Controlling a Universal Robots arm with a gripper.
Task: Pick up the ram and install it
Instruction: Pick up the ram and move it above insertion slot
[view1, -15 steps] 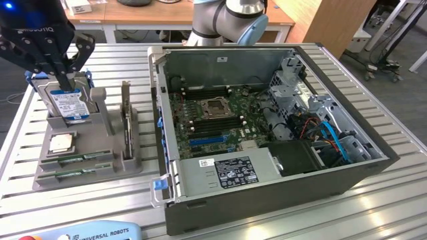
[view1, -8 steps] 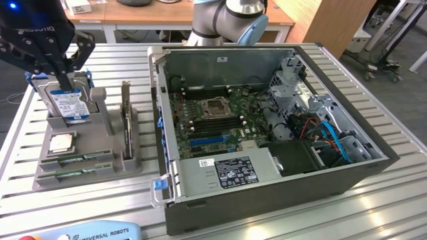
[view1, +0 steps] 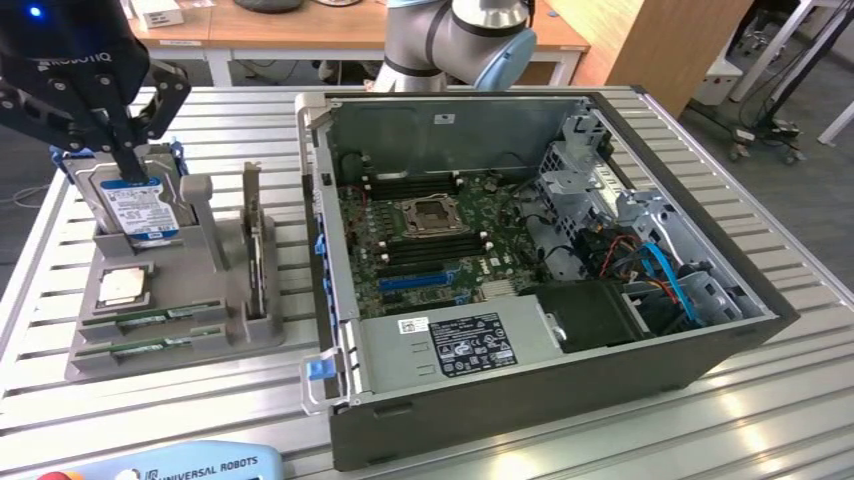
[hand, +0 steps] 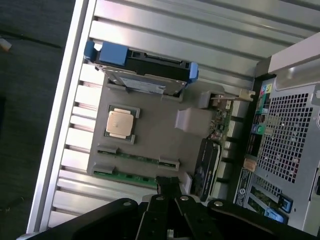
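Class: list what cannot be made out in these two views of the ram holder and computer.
Exterior view: the gripper covers the hard drive's top edge.
Wrist view: the gripper hides one end of a ram stick.
Wrist view: the computer case is cut off by the picture's edge.
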